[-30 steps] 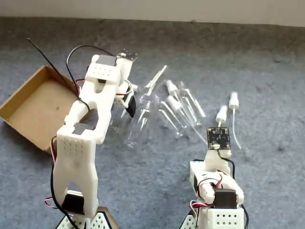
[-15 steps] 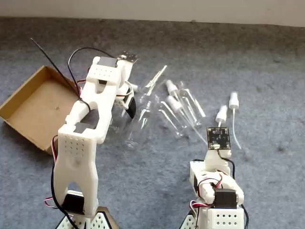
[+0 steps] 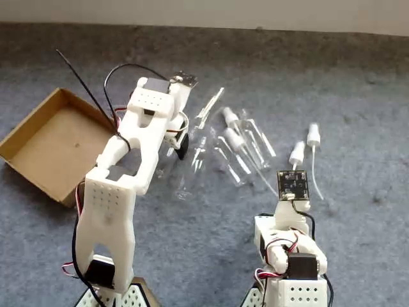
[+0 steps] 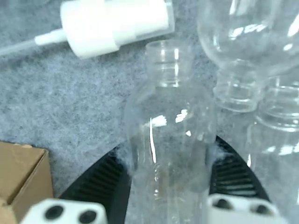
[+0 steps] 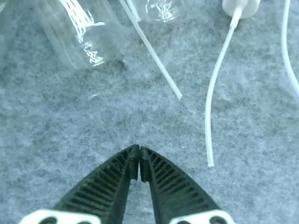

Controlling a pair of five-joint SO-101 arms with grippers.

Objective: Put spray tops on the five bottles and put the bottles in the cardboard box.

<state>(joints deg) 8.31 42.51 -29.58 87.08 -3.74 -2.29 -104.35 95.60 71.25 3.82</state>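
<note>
Two grippers over grey carpet (image 3: 358,96), pale wall (image 3: 204,9) behind. Left gripper (image 4: 167,156) fingers clamp clear bottle (image 4: 163,107) between them, base cut off; cardboard box (image 3: 54,144) outside one finger. Right gripper (image 5: 139,161) fingers pressed together, empty, tube (image 5: 212,102) beyond tips.

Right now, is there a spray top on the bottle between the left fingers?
No: the clear bottle between the left fingers has a bare, open threaded neck.

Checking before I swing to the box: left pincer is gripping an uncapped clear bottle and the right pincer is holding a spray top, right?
Not quite. The right pincer holds nothing: the right wrist view shows its jaws shut together over bare carpet, a spray top's tube lying apart from it. The left pincer does grip the uncapped clear bottle.
</note>
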